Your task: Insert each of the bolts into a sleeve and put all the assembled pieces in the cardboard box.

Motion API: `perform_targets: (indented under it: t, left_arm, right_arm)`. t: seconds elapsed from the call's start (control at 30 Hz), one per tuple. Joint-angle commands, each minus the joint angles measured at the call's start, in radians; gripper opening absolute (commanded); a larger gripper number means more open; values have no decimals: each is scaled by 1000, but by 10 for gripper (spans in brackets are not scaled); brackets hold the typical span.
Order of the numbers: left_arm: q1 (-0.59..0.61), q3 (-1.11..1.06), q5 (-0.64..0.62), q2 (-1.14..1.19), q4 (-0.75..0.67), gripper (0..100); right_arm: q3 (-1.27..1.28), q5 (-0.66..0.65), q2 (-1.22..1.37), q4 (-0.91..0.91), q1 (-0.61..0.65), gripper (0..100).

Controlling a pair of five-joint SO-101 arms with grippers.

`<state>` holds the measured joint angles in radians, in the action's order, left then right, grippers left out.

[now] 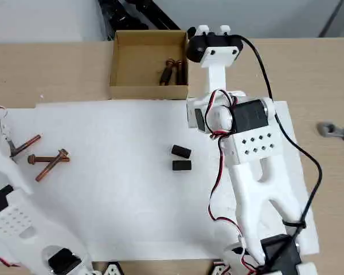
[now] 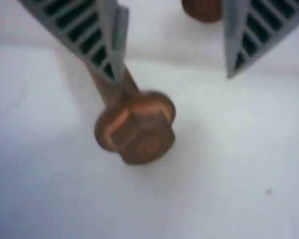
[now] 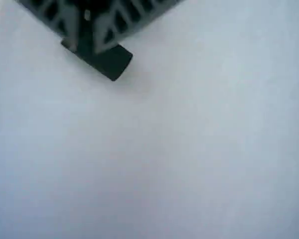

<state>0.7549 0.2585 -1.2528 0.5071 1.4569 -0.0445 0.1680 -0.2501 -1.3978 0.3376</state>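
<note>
The left gripper (image 2: 173,74) hangs low over the left edge of the white foam sheet (image 1: 120,200), its jaws wide apart and clamped on nothing. A copper-coloured bolt (image 2: 137,129) lies on the foam below it with its hex head toward the wrist camera. The shank runs under the tip of one finger (image 2: 99,37), and I cannot tell whether the two touch. In the high view, two more bolts (image 1: 46,159) lie just beside it on the foam, meeting near one end. The right gripper (image 3: 92,47) has its jaws closed on a black sleeve (image 3: 112,62), held crosswise at the fingertips over bare foam. Near the middle of the sheet, two loose sleeves (image 1: 181,151) lie side by side, close together and well apart from the bolts. The right arm (image 1: 252,143) stretches from the near edge of the table toward the far side, its far end just beside the right corner of the cardboard box (image 1: 149,91). The box sits on the wooden table (image 1: 46,74) against the far edge of the foam. Its assembled pieces (image 1: 172,71) lie together against the right wall. Off to the right on the bare wood lies a grey metal part (image 1: 335,130).
</note>
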Motion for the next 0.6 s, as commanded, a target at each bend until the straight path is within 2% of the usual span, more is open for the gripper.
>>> perform_targets:
  t: [0.0,0.2,0.57]
  left_arm:
    - [-28,39,-9,21,-26,130]
    - [-72,39,-49,91,-64,130]
    - [-66,41,-51,153,-91,128]
  right_arm:
    - [-40,9,-33,-7,-4,4]
    - [-40,9,-33,-7,-4,4]
    - [-40,9,-33,-7,-4,4]
